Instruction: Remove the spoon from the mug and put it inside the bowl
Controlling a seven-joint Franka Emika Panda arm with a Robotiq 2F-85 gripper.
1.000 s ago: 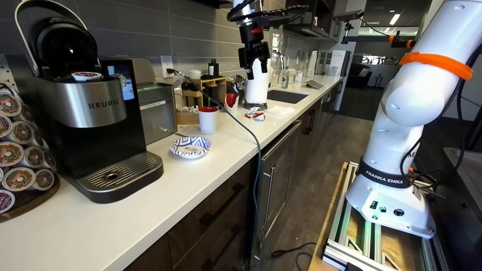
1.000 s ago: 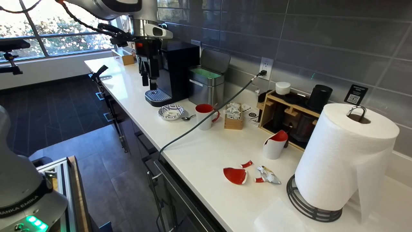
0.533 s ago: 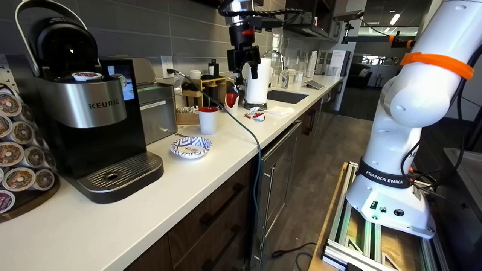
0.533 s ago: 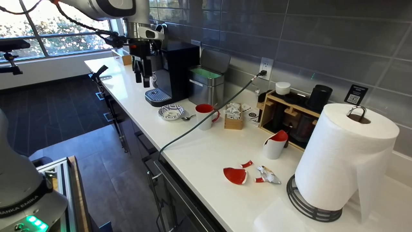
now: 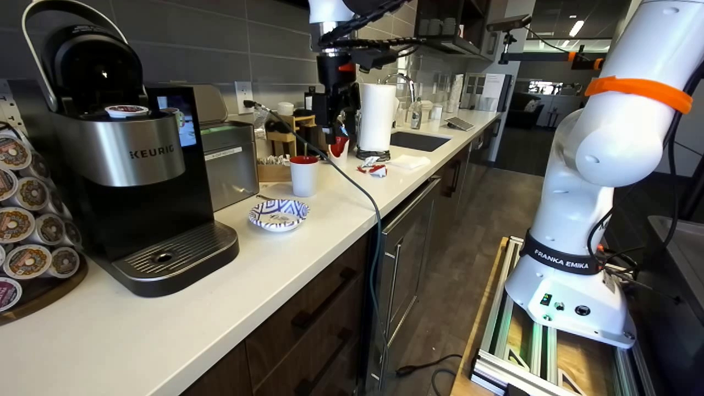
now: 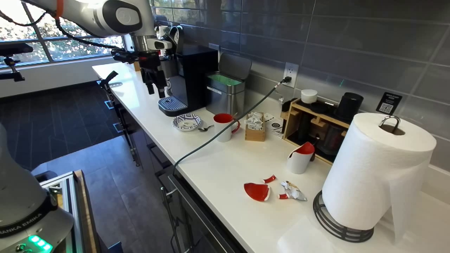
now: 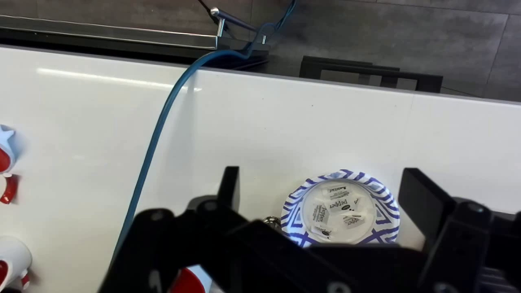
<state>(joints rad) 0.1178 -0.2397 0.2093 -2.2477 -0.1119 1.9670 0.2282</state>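
The bowl [image 5: 279,217], white with a blue pattern, stands on the counter and also shows in an exterior view [image 6: 186,123]. It holds torn pepper packets, seen in the wrist view [image 7: 389,203]. The spoon [image 6: 205,128] lies on the counter between the bowl and the mug [image 6: 222,130]; only its shiny end [image 7: 272,221] shows in the wrist view. The white mug [image 5: 304,179] has a red inside and stands upright; a thin brownish tip shows at its rim, unclear what. My gripper [image 6: 156,92] is open and empty, high above the counter, over the bowl area in the wrist view [image 7: 319,175].
A blue cable [image 6: 211,139] runs from the wall outlet across the counter, passing close in front of the mug. The coffee machine [image 5: 137,181] and a steel bin [image 6: 225,91] stand near the bowl. Broken red mug pieces [image 6: 257,192] and a paper-towel roll [image 6: 376,172] stand farther along.
My gripper has moved left in both exterior views and lower in one, and it now tilts slightly. It stays open. The bowl, mug and spoon have not moved.
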